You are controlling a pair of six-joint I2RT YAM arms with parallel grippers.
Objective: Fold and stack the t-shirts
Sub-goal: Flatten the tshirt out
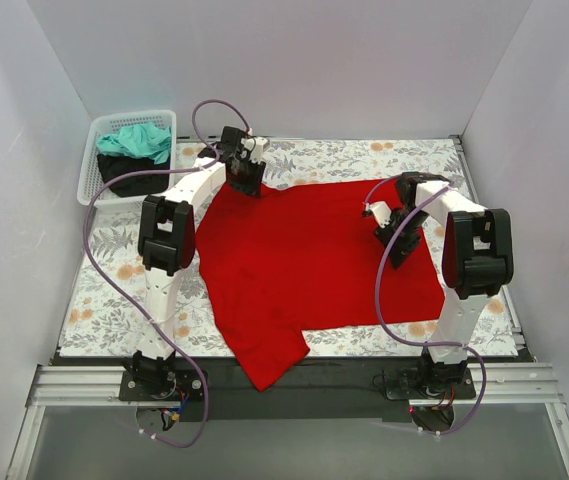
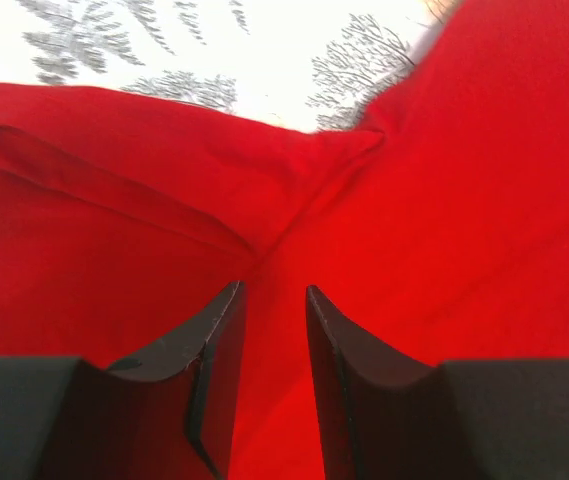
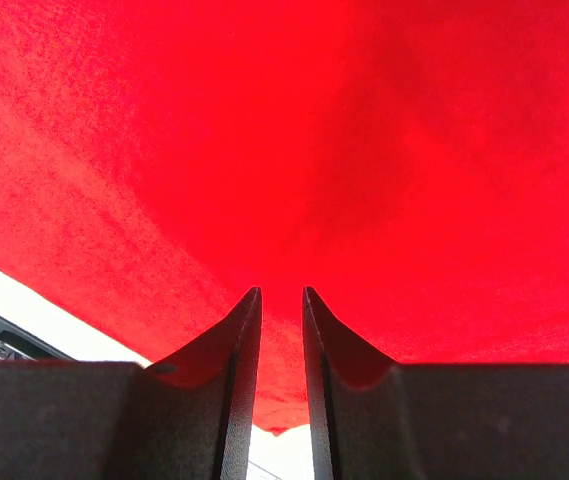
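Note:
A bright red t-shirt (image 1: 304, 260) lies spread over the flowered table, one sleeve hanging over the near edge. My left gripper (image 1: 245, 185) is at the shirt's far left corner. In the left wrist view (image 2: 274, 292) its jaws stand close together on red cloth (image 2: 444, 200), and creases run toward them. My right gripper (image 1: 396, 250) is over the shirt's right part. In the right wrist view (image 3: 282, 292) its jaws stand narrowly apart with a red cloth edge (image 3: 294, 130) between them. A teal t-shirt (image 1: 136, 140) and a black one (image 1: 134, 172) lie in the basket.
A white lattice basket (image 1: 94, 170) stands at the far left corner of the table. The flowered tablecloth (image 1: 104, 290) shows bare to the left of the shirt and along the far edge (image 1: 364, 155). Grey walls close in the sides and back.

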